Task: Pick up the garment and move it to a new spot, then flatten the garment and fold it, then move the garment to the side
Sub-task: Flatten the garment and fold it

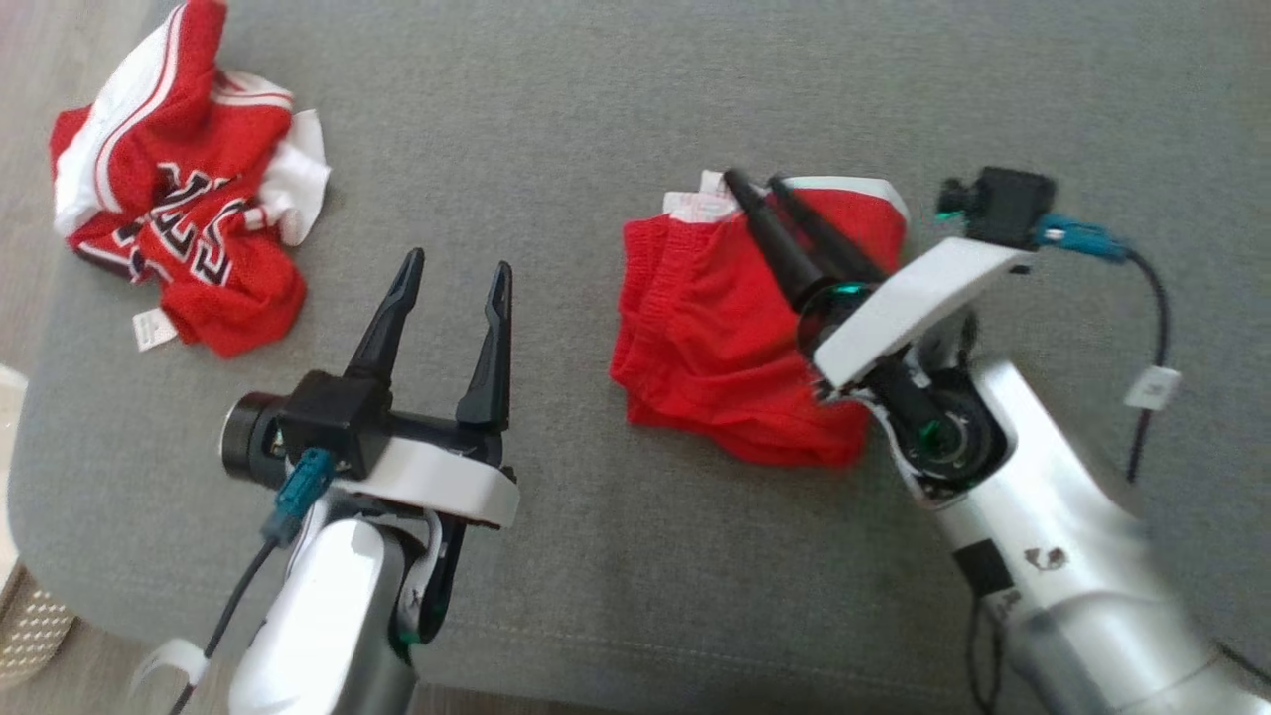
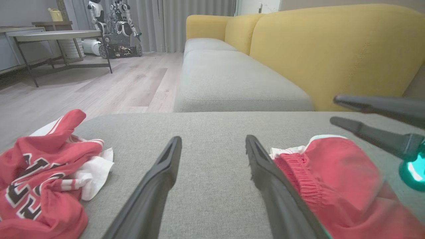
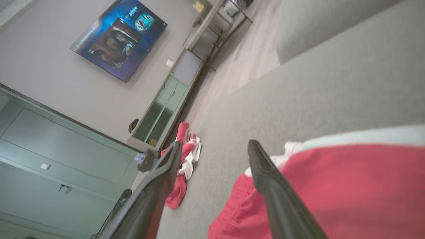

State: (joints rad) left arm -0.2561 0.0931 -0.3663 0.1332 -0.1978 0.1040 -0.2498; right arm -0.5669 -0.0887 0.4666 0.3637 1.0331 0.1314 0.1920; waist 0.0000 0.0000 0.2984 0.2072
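Red shorts [image 1: 715,338], folded into a compact, roughly rectangular stack, lying flat on the grey woven-fabric sofa seat [image 1: 556,109], right of centre in the head view. Gathered, ribbed elastic waistband [image 1: 650,268] along the stack's left edge; white trim [image 1: 874,186] at the far edge. Right gripper [image 1: 755,178] over the shorts, jaws parted, nothing between the two long, dark, tapered fingers; contact with the cloth not discernible. Left gripper [image 1: 459,260] over bare seat fabric, between the shorts and a crumpled red-and-white jersey [image 1: 179,199], jaws spread wide and empty. Jersey with black-and-white lettering, heaped near the seat's far left corner, well apart from the shorts. Yellow upholstered backrest [image 2: 325,49] beyond the seat in the left wrist view.
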